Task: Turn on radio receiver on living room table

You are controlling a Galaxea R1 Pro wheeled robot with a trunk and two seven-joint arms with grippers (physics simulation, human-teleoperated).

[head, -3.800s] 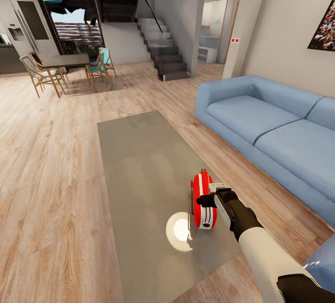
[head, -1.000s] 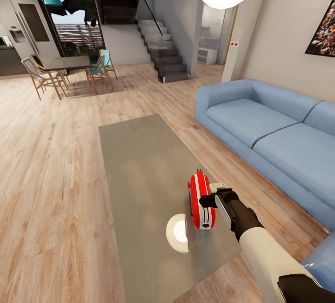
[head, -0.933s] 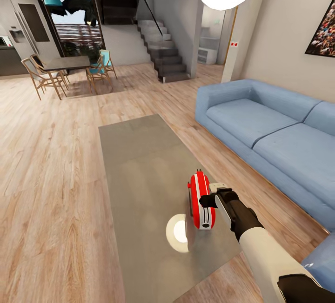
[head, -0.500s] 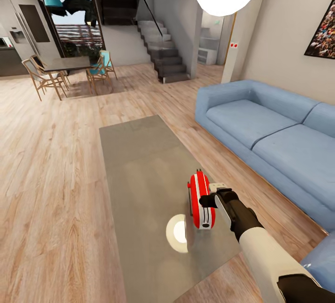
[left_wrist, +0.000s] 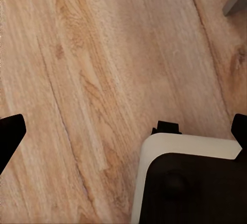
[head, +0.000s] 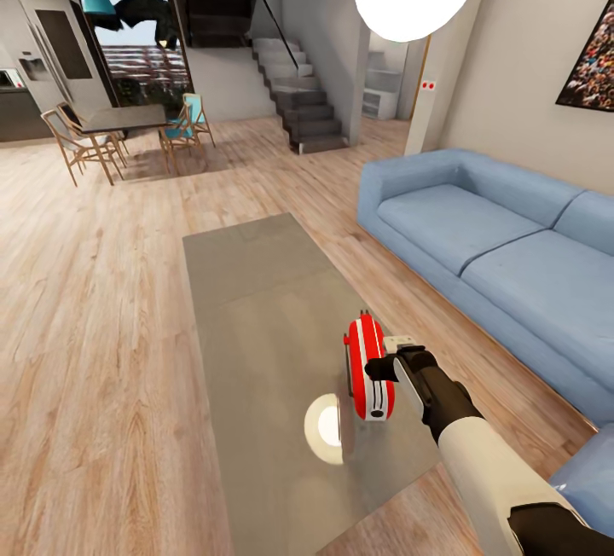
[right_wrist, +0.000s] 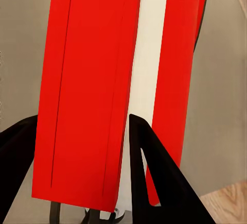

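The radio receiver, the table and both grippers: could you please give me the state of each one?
radio receiver: upright above the table, held in the right gripper.
table: glossy top, nothing resting on it, the radio held above it.
right gripper: closed on the radio, holding it.
left gripper: open, over wood floor.

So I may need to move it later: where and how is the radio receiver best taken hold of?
Probably across the narrow red-and-white body of the radio receiver, from the sofa side, where the right gripper already sits. It is held upright above the table and looks slim that way, so the fingers can likely straddle it. The thin handle looks harder to pinch.
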